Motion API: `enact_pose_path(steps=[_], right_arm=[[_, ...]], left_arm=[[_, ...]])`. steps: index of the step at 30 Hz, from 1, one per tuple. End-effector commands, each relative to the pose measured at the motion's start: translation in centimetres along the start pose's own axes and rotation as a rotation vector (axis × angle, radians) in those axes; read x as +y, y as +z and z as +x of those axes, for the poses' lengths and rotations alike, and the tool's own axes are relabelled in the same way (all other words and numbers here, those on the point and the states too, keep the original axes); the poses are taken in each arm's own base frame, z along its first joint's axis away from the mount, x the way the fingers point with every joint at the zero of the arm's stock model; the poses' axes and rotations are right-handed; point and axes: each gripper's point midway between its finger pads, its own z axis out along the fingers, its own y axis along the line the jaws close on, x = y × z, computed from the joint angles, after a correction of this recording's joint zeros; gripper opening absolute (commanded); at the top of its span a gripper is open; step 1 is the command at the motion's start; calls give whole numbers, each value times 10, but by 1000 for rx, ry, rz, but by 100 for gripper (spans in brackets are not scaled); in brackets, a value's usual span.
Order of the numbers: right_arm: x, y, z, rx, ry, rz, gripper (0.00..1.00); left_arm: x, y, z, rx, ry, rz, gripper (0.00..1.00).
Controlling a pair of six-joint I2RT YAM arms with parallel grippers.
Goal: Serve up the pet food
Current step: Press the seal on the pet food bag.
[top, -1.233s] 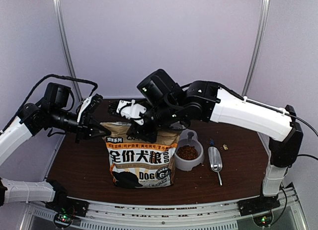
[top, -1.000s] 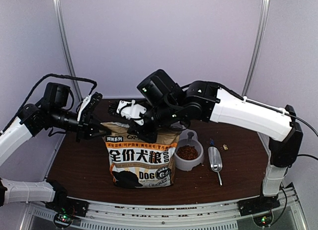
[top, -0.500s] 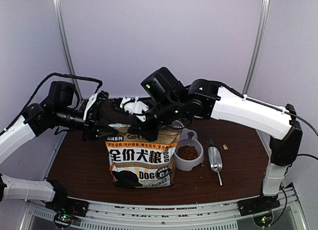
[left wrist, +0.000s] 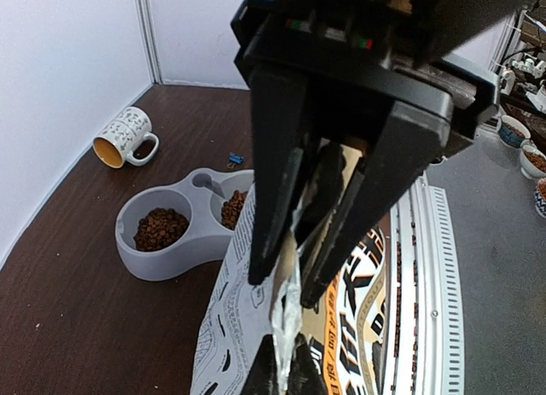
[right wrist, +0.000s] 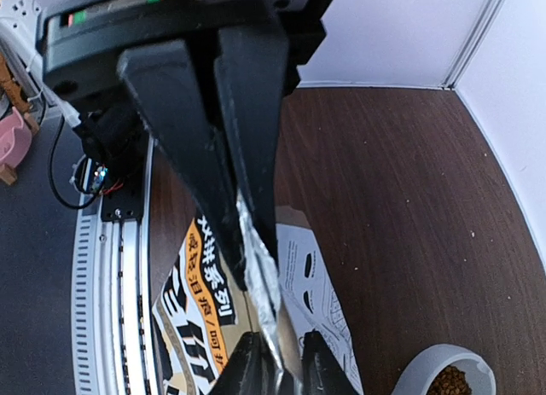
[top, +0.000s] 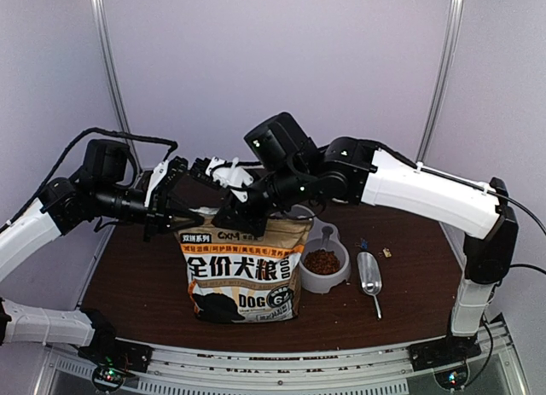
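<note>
So the left arm comes in from 9 o'clock, and the left gripper is aimed at 3 with its fingers pinched tight. The right arm reaches from 4 o'clock across toward 10. The right gripper is tipped down toward 8, fingers nearly together, can't tell if they're actually clamped.

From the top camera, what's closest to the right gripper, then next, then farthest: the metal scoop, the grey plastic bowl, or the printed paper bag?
From the right gripper:
1. Printed paper bag, directly at its fingertips.
2. Grey plastic bowl, just right of the bag.
3. Metal scoop, farthest right, past the bowl.
</note>
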Motion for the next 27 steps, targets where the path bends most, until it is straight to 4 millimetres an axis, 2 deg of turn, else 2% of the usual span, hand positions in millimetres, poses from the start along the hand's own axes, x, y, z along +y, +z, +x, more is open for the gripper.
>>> enact_pose_path(steps=[1,8,12,16,20,23,27], right_arm=[[0,-19,-33,-123,-11,9,22],[4,-4,-20,-42,-69,28,25],[1,-5,1,32,-95,52,25],[-8,-13,18,85,-101,94,18],[-24,-27,27,100,-72,146,1],[-36,-43,34,106,-48,177,0],[-46,-62,58,155,-22,204,0]], left_arm=[[-1,-2,-13,-54,40,-3,0],[-1,-4,-16,-68,45,-13,0],[1,-7,-16,-70,51,-37,0],[1,-10,-17,-74,60,-58,0],[3,-13,-17,-74,67,-86,0],[6,-15,-15,-68,69,-111,0],[12,-19,-12,-56,77,-159,0]])
